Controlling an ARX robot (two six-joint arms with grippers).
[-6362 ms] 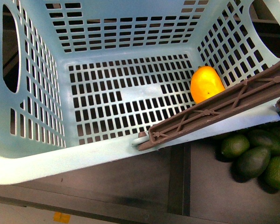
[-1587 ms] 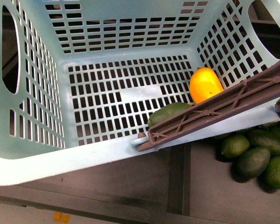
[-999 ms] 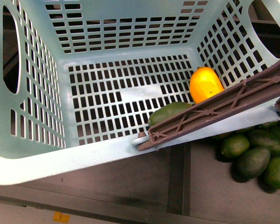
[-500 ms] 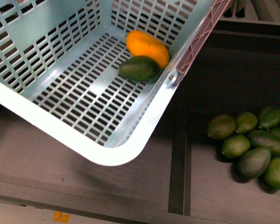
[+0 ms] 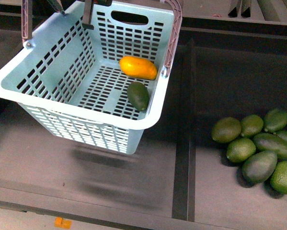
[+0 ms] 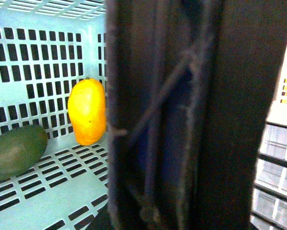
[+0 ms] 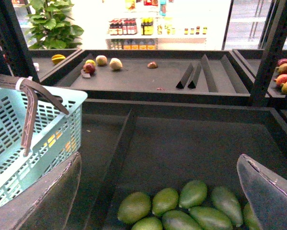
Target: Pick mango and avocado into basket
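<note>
Hanging tilted above the dark shelf (image 5: 109,177), the basket (image 5: 52,93) holds two fruits on its slotted floor: one mango (image 5: 138,67) and one avocado (image 5: 138,95), both against the wall on the robot's right. The mango lies at the far right corner with its long axis running across the front view, its far-left end slightly higher in the picture. The avocado sits just nearer than the mango, close to it or touching, its long axis running roughly from far to near, so the two lie almost at right angles. Both brown handles (image 5: 173,33) are swung up, and their tops leave the front view at the upper edge. In the left wrist view a handle bar fills the middle of the picture, very close to the camera, with the mango (image 6: 87,118) and avocado (image 6: 15,152) seen past it; the left gripper's fingers are not visible, so whether they are closed on anything cannot be told. To the right of the basket, in the next shelf bay, a pile of loose avocados (image 5: 260,148) lies on the shelf; seven are clear in the front view. The right gripper (image 7: 157,196) faces that pile with its fingers (image 7: 52,199) spread wide and nothing between them.
</note>
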